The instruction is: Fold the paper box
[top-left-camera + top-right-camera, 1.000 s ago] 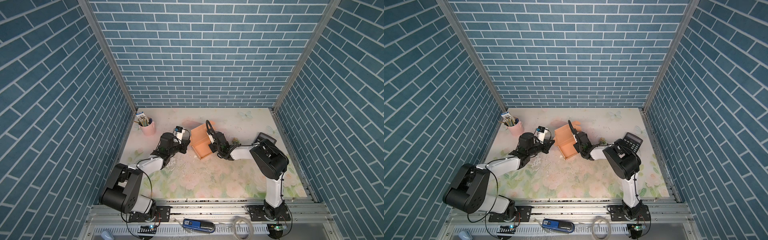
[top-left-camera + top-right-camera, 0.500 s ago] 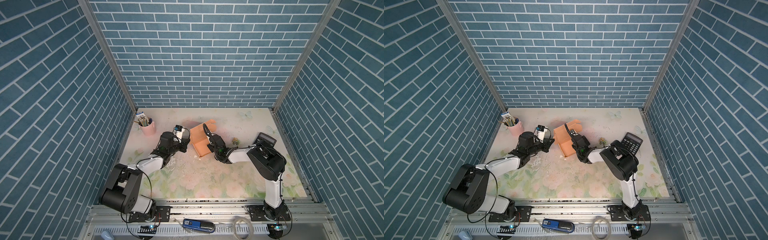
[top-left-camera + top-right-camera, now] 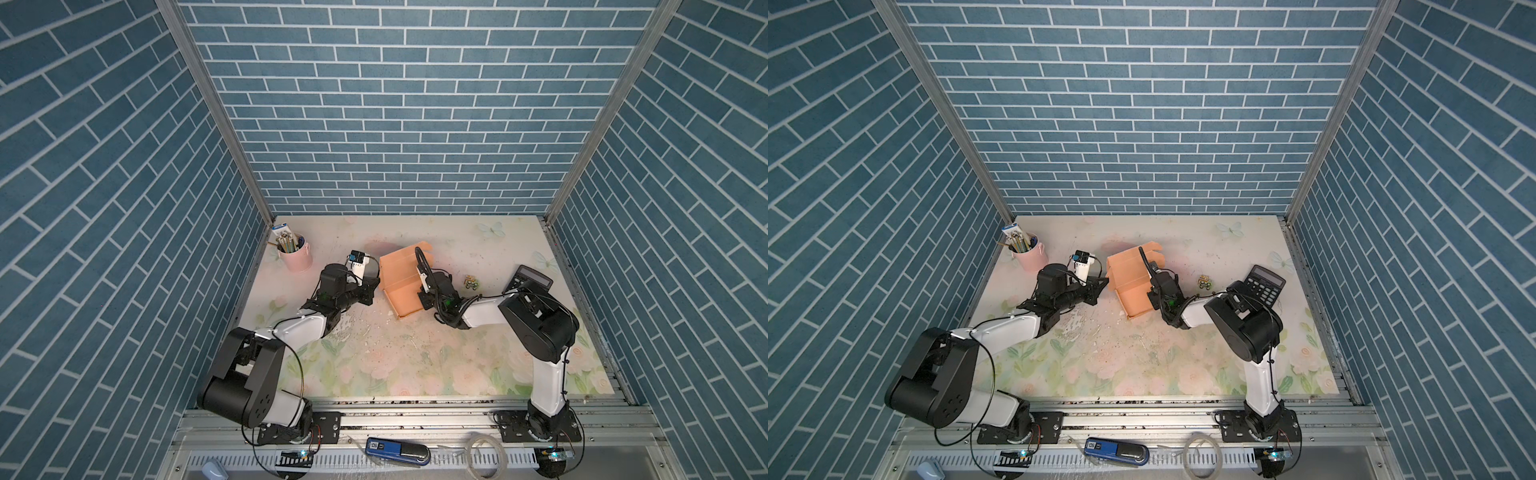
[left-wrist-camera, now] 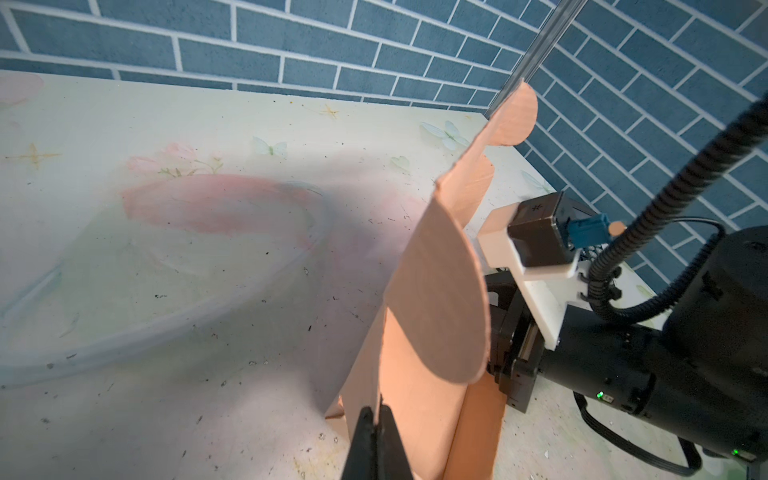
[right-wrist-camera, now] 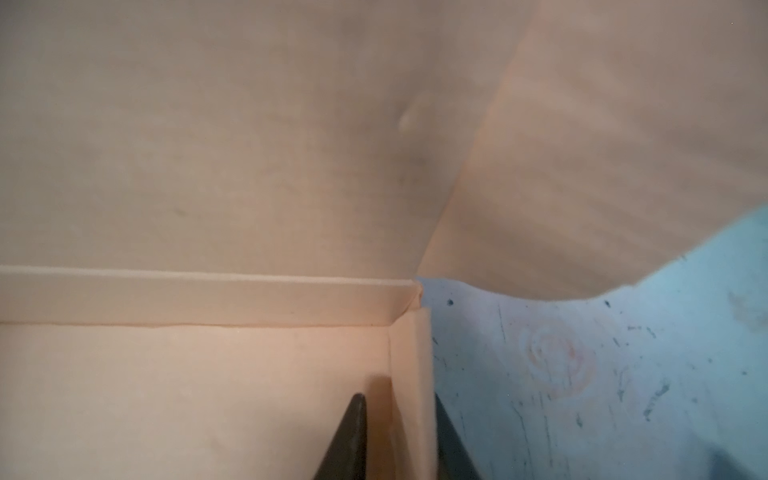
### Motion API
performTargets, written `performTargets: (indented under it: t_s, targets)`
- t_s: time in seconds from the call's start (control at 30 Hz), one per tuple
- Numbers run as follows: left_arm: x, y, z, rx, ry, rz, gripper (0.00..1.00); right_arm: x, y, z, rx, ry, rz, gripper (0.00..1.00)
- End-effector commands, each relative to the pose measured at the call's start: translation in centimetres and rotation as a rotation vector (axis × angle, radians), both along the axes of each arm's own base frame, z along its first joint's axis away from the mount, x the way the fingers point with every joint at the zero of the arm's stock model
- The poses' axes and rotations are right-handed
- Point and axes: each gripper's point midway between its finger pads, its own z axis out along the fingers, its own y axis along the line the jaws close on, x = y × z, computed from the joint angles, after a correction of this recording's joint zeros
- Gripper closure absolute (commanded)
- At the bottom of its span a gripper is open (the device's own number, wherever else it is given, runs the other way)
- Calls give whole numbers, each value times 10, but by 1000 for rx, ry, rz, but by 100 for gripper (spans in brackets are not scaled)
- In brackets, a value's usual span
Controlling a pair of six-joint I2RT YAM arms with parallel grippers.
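Observation:
The paper box (image 3: 401, 286) (image 3: 1128, 286), an orange cardboard tray with its lid flap raised, sits mid-table. My left gripper (image 3: 376, 284) (image 3: 1103, 285) is at its left side. In the left wrist view this gripper (image 4: 376, 415) is shut on the thin edge of a flap of the paper box (image 4: 436, 299). My right gripper (image 3: 424, 296) (image 3: 1151, 297) reaches in from the right. In the right wrist view it (image 5: 399, 405) stands open astride the paper box's side wall (image 5: 411, 374), one finger inside and one outside, with a gap on the inner side.
A pink cup of pens (image 3: 296, 255) stands at the back left. A calculator (image 3: 530, 278) and a small green toy (image 3: 471, 284) lie to the right of the box. A blue device (image 3: 397, 448) rests on the front rail. Brick walls close in three sides.
My right gripper's jaws have parted round the box's side wall, and the box has shifted slightly with its lid flap. The left gripper keeps its hold and place.

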Motion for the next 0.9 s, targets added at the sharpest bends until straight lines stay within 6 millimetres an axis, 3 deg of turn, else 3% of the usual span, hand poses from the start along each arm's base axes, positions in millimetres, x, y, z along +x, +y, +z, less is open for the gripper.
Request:
performTargets:
  t_s: [0.0, 0.23, 0.5, 0.67, 0.87]
  targets:
    - [-4, -2, 9, -7, -49, -16, 100, -5, 5, 24, 168, 45, 24, 63]
    - [-8, -8, 5, 23, -51, -24, 100, -2, 5, 65, 348, 78, 61, 43]
    - [-5, 0, -2, 56, -39, 31, 100, -15, -5, 91, 398, 63, 83, 45]
    - [-3, 3, 1, 56, -50, 49, 100, -24, -45, 93, 377, 34, -31, 46]
    - [-4, 1, 3, 54, -58, 37, 100, -19, -120, 84, 286, 124, -369, 45]
